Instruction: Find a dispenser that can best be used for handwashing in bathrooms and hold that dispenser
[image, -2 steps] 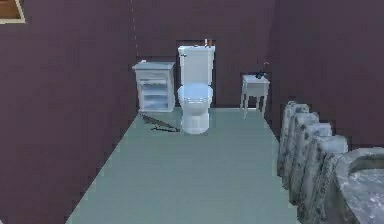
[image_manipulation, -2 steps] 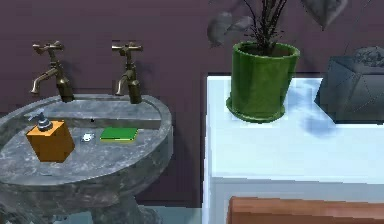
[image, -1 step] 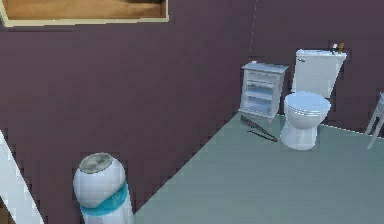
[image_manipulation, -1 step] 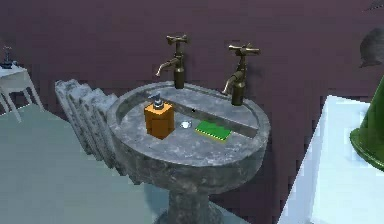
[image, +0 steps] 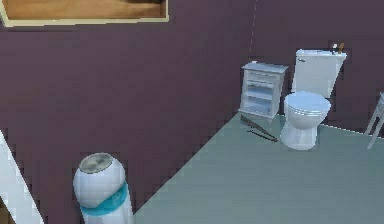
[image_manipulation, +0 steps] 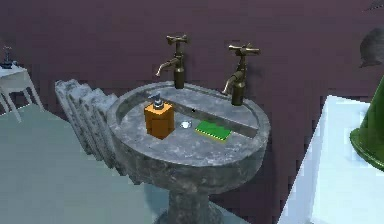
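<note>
Arm side view | orange boxy pump dispenser (image_manipulation: 158, 118) stands inside grey stone pedestal sink (image_manipulation: 150, 160) | gripper state: cannot tell

Soft, even light is falling over both views, leaving the purple wall (image: 150, 100) looking dim while the white toilet (image: 303, 112) is glowing brightly against it. The brass taps (image_manipulation: 179, 60) are catching small glints, the rim of the sink (image_manipulation: 185, 160) is shining pale (light seeming to come from above), and its underside and pedestal are sinking into shadow.
</note>
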